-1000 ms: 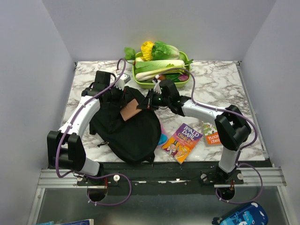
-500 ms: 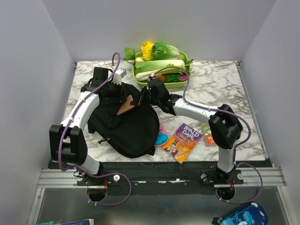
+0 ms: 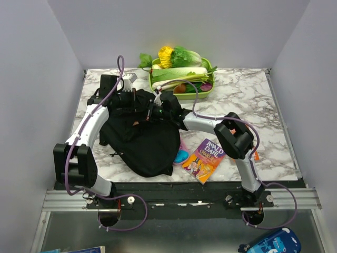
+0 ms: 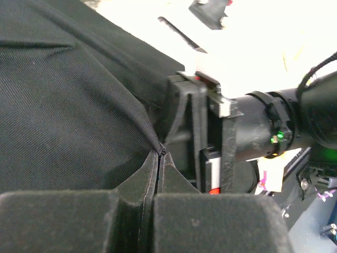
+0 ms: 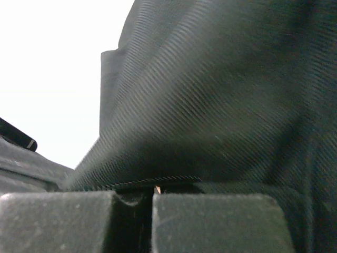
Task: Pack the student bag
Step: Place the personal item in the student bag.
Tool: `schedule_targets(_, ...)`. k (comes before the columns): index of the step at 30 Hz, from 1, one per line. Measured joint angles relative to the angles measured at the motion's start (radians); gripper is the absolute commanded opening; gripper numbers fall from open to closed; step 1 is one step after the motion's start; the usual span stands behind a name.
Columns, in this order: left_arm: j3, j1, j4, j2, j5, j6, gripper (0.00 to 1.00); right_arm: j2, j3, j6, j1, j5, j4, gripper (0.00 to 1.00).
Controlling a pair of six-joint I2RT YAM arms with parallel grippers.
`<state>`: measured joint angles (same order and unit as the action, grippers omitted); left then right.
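Near right: Roald Dahl book [image 3: 205,158] flat on marble table [image 3: 253,100]; pink pencil case [image 3: 181,155] between it and bag, just beside bag.
Near-left of centre: student bag [image 3: 143,145], slumped.
At bag's far edge, 2 claws close together: left gripper [image 4: 149,197] pinched tight on fabric fold; right gripper [image 5: 151,203] pushing brown book into bag.
Far: green tray [image 3: 209,89] of vegetables.

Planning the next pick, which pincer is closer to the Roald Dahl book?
Right. The right pincer holds the brown book in the student bag's mouth, up-left of the Roald Dahl book; the left pincer pinches the bag just beyond it, farther from the book.
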<state>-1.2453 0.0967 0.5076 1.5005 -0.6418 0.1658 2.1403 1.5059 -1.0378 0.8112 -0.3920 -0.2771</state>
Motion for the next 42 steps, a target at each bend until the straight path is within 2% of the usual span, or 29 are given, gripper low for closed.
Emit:
schedule_targets(5,0.039,0.005,-0.031,-0.01,-0.045,0.024,0.0,0.035,0.01,-0.015,-0.002,-0.079,-0.057,0.01)
schedule_targets(6,0.043,0.001,-0.036,-0.01,-0.05,0.03,0.0,0.037,0.012,-0.011,-0.002,-0.079,-0.055,0.04)
schedule_targets(8,0.043,0.0,-0.037,-0.01,-0.055,0.033,0.01,0.035,0.014,0.008,-0.002,-0.072,-0.04,0.23)
schedule_targets(9,0.043,0.0,-0.035,-0.01,-0.06,0.031,0.03,0.031,0.014,0.026,-0.001,-0.061,-0.024,0.43)
schedule_targets(10,0.043,0.0,-0.034,-0.01,-0.064,0.029,0.06,0.024,0.014,0.042,0.0,-0.05,-0.005,0.5)
schedule_targets(11,0.043,0.0,-0.031,-0.011,-0.07,0.024,0.16,0.012,0.009,0.065,0.0,-0.026,0.024,0.57)
schedule_targets(12,0.043,-0.001,-0.023,-0.015,-0.072,0.013,0.2,-0.006,-0.01,0.094,0.0,-0.003,0.047,0.65)
schedule_targets(16,0.042,0.003,0.013,-0.042,-0.105,-0.027,0.37,-0.119,-0.141,0.193,0.002,0.074,0.076,0.69)
schedule_targets(17,0.042,0.002,0.022,-0.05,-0.105,-0.042,0.48,-0.153,-0.172,0.222,0.002,0.09,0.077,0.69)
schedule_targets(19,0.041,0.0,0.04,-0.06,-0.101,-0.08,0.57,-0.22,-0.218,0.28,0.003,0.108,0.088,0.69)
schedule_targets(20,0.041,-0.007,0.051,-0.062,-0.094,-0.098,0.66,-0.247,-0.229,0.309,0.003,0.116,0.095,0.68)
schedule_targets(23,0.038,-0.04,0.089,-0.06,-0.067,-0.157,0.71,-0.321,-0.246,0.394,0.004,0.137,0.107,0.63)
schedule_targets(26,0.032,-0.091,0.13,-0.056,-0.06,-0.204,0.7,-0.377,-0.263,0.474,0.004,0.154,0.118,0.41)
schedule_targets(27,0.031,-0.121,0.145,-0.055,-0.061,-0.225,0.69,-0.389,-0.265,0.504,0.004,0.156,0.125,0.3)
schedule_targets(29,0.03,-0.185,0.177,-0.055,-0.067,-0.265,0.66,-0.401,-0.264,0.555,0.005,0.156,0.135,0.2)
schedule_targets(30,0.03,-0.211,0.192,-0.055,-0.071,-0.28,0.66,-0.401,-0.264,0.575,0.005,0.154,0.14,0.11)
schedule_targets(33,0.031,-0.292,0.256,-0.055,-0.098,-0.364,0.63,-0.38,-0.246,0.63,0.009,0.136,0.179,0.01)
schedule_targets(42,0.133,-0.297,0.454,-0.066,-0.252,-0.623,0.63,-0.228,-0.163,0.734,0.059,0.149,0.214,0.01)
